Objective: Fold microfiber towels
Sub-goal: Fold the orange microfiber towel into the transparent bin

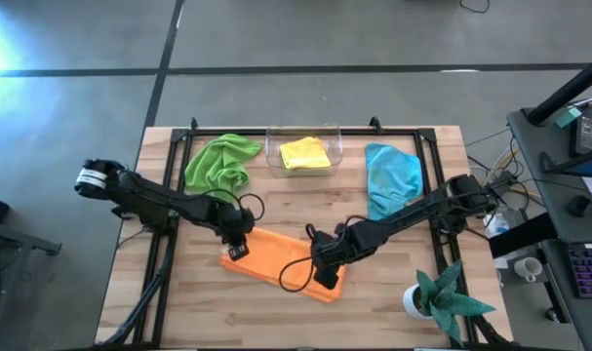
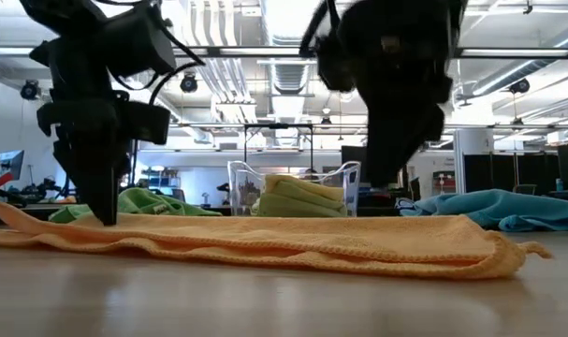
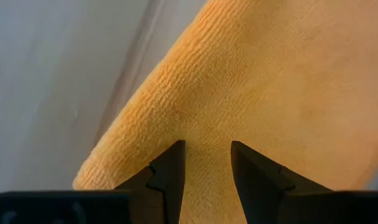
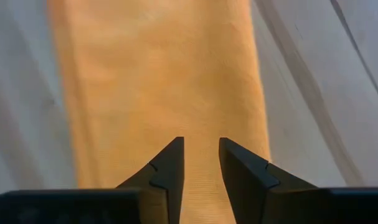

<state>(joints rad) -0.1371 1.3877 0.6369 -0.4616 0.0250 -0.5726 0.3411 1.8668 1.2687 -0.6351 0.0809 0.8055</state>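
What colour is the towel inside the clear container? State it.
Yellow: the folded yellow microfiber towel in the clear plastic container, best in the high view.

I have both arms reaching in toward the middle of the worktop, wrists angled down. My left end effector (image 1: 237,250) points steeply downward, its fingers (image 3: 170,171) standing a little apart with a narrow gap between them. My right end effector (image 1: 325,277) sits low opposite it, fingers (image 4: 170,165) likewise slightly parted.

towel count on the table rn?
4 visible: orange towel front centre under both arms, green towel back left, yellow towel in the clear bin back centre, blue towel back right. More may hide in the green heap.
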